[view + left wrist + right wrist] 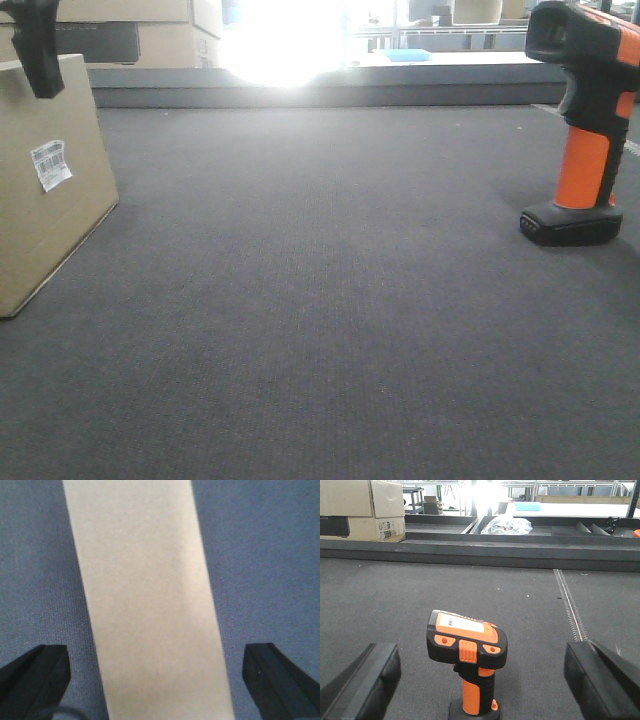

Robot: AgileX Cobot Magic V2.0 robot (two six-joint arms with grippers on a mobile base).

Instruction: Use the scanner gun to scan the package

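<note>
- The left claw (pixel 160 680) is spread wide, fingers at 8 and 4 o'clock straddling the package (pixel 145 595), probably ready to steady it.
- The right claw (pixel 480 680) gapes around the scanner gun (pixel 467 650), which stands upright at 6 o'clock with its handle free to grip.
- In the front view, the package sits at 9 o'clock on the worktop (pixel 330 300). Its barcode label (pixel 50 165) is exposed for scanning, and the gun is at 3 o'clock, well apart.
</note>
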